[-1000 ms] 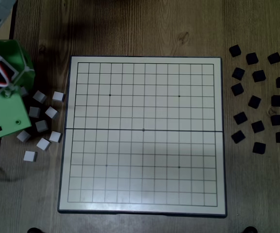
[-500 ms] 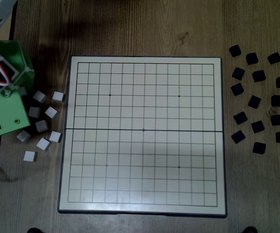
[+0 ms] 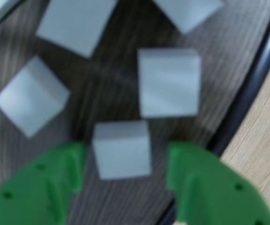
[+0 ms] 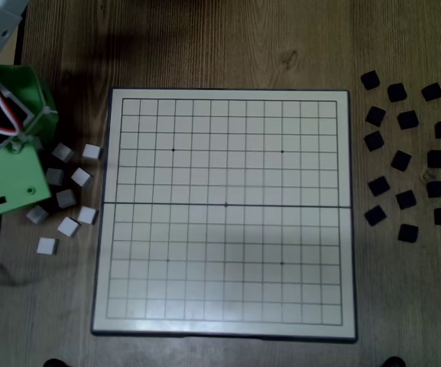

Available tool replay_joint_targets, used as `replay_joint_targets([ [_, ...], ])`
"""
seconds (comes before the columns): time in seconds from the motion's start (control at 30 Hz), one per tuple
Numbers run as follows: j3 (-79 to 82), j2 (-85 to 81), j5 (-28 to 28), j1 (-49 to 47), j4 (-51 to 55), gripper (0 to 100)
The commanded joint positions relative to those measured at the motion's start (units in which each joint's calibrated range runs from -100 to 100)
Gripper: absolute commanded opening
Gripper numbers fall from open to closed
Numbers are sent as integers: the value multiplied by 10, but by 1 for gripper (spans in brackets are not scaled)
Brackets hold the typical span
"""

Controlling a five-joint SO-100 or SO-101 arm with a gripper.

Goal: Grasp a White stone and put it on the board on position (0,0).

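Observation:
Several white cube stones lie on the dark wood table left of the board [image 4: 228, 306]. In the wrist view one white stone [image 3: 122, 149] sits between my green fingers, with gaps on both sides. My gripper [image 3: 125, 157] is open and low over it. Other white stones lie just beyond it, the nearest [image 3: 169, 82] up and to the right. In the fixed view my green arm [image 4: 10, 153] hangs over the left side of the white stone cluster [image 4: 81, 177] and hides the fingers. The board grid is bare.
Several black stones [image 4: 403, 160] are scattered right of the board. The table's black edge [image 3: 256, 79] runs close on the right in the wrist view, with lighter floor beyond it. Cables run on the arm at the fixed view's upper left.

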Motion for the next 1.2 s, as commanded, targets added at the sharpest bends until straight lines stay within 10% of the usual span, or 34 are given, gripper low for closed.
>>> replay_joint_targets([
  [0.0, -5, -21, 1, 3, -7, 14],
  [1.17, 9, -142, -54, -11, 85, 6],
])
